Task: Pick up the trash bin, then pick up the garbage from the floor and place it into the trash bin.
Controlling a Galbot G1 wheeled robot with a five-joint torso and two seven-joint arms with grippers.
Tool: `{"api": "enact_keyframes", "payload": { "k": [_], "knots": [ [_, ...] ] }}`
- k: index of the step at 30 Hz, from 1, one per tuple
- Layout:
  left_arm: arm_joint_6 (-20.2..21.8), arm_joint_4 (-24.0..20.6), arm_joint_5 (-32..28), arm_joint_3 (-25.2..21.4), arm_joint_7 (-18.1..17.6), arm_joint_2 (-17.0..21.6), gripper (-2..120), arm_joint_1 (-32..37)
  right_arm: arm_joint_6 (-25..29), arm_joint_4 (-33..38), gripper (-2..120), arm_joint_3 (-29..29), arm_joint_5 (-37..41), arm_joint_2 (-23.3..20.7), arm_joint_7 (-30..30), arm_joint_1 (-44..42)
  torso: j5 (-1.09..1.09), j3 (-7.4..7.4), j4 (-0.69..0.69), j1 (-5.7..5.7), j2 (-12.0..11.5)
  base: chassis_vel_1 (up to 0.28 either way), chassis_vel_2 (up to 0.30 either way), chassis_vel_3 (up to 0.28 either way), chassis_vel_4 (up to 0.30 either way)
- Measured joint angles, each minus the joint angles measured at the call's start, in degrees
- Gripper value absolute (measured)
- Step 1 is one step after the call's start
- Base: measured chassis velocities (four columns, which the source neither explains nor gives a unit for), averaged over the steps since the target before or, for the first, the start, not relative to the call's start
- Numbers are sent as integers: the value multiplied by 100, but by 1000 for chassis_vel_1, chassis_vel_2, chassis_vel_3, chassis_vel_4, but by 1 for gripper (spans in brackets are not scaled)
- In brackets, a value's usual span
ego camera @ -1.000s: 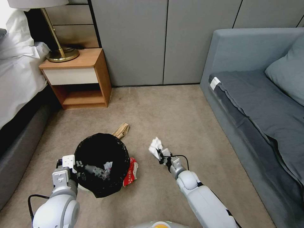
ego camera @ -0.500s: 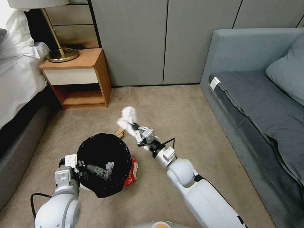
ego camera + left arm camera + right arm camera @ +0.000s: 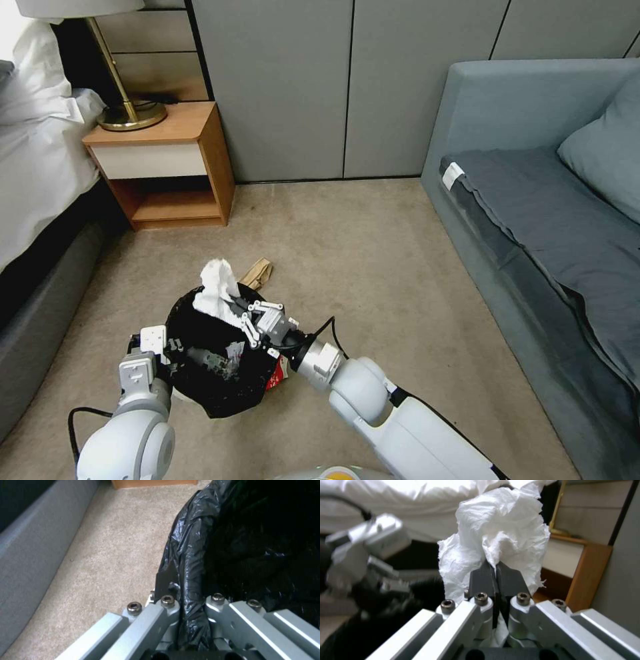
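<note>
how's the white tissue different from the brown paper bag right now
The white tissue is pinched in the right gripper and held up over the trash bin; the brown paper bag lies loose on the floor beyond the bin. The tissue is crumpled and puffy, the bag looks flattened. Both are paper litter near the bin, neither yet inside it.

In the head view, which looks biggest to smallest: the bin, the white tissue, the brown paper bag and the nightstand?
1. Nightstand, though it stands farther from the camera.
2. Trash bin, held up by the left tool.
3. White tissue, pinched in the right tool.
4. Brown paper bag, partly hidden behind the bin.
</note>
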Motion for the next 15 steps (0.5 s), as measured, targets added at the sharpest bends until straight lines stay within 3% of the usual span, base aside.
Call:
{"api": "enact_keyframes", "payload": {
  "k": [10,15],
  "knots": [
    [11,0,-17,-9,-3,52,1,-53,104,-460,1,7,-153,-13,-94,-105,0,0,0,0,0,0,0,0,0],
    [19,3,-30,-6,-3,58,1,-82,87,-492,20,65,-175,-26,-139,-147,0,0,0,0,0,0,0,0,0]
  ]
}}
